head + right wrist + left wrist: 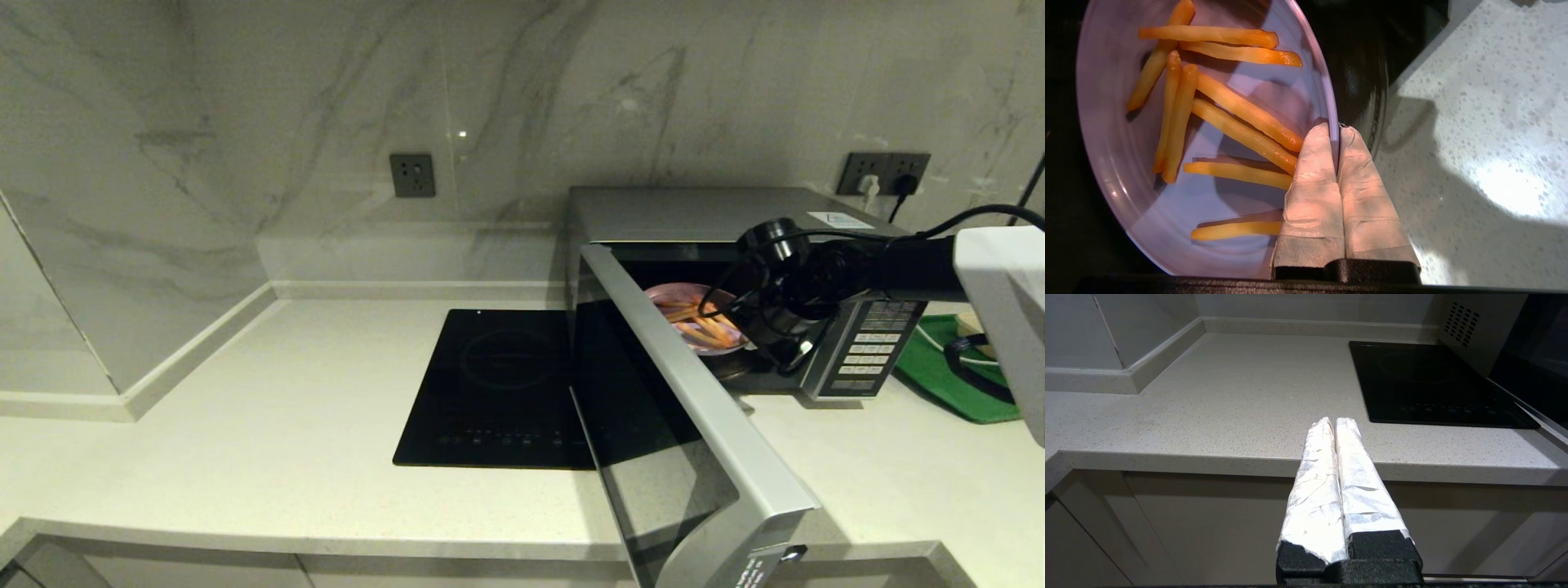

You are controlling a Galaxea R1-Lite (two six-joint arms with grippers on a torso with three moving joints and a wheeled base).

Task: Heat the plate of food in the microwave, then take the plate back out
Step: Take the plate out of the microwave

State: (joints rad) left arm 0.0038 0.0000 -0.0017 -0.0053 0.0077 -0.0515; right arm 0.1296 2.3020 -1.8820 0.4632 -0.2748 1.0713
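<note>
The silver-grey microwave (702,214) stands at the back right with its dark glass door (653,408) swung wide open toward me. The pale lilac plate of food (694,322) with its orange sticks is tilted in the oven's mouth. My right gripper (1336,132) is shut on the rim of the plate of food (1180,122), one finger inside the rim and one outside. In the head view the right wrist (784,282) hides the plate's right side. My left gripper (1334,424) is shut and empty, parked low in front of the counter edge.
A flat black induction hob (498,384) lies in the counter left of the open door. A green tray (947,367) with cables sits right of the microwave. The microwave's button panel (869,347) faces me. Marble walls close in the back and left.
</note>
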